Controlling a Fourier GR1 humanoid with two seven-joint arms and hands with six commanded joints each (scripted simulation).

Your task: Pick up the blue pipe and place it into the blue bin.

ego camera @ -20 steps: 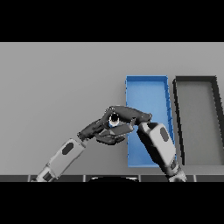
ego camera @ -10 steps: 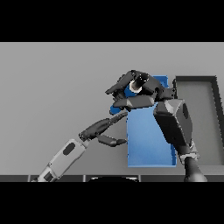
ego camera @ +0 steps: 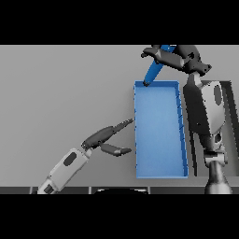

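Blue pipe (ego camera: 153, 71) hangs in my right hand (ego camera: 173, 57), up at the far end of the blue bin (ego camera: 138, 135). It is tilted, its upper end caught among my curled fingers (ego camera: 156, 52) and its lower end slanting down toward my left, where the dark open tip sits right at the bin's far left corner. From this view I cannot tell whether that tip touches the rim or hangs just above it. Most of the pipe's length shows over the grey table (ego camera: 65, 93) beyond the bin's far wall, not yet down inside the bin.

My right hand is closed round the pipe, fingers wrapped over its top end, so only the lower stretch of blue shows beneath them. My right arm runs up along the right side of the bin, covering part of the dark bin (ego camera: 232, 121) that stands just beside it on that side.

Inside, the blue bin shows only its flat floor and low walls; it stands long-ways away from me.

My left hand (ego camera: 105, 140) lies low over the table, just to the left of the blue bin's near half. Its fingers are stretched out and relaxed, spread apart from the thumb, pointing toward the bin's left wall and holding nothing.
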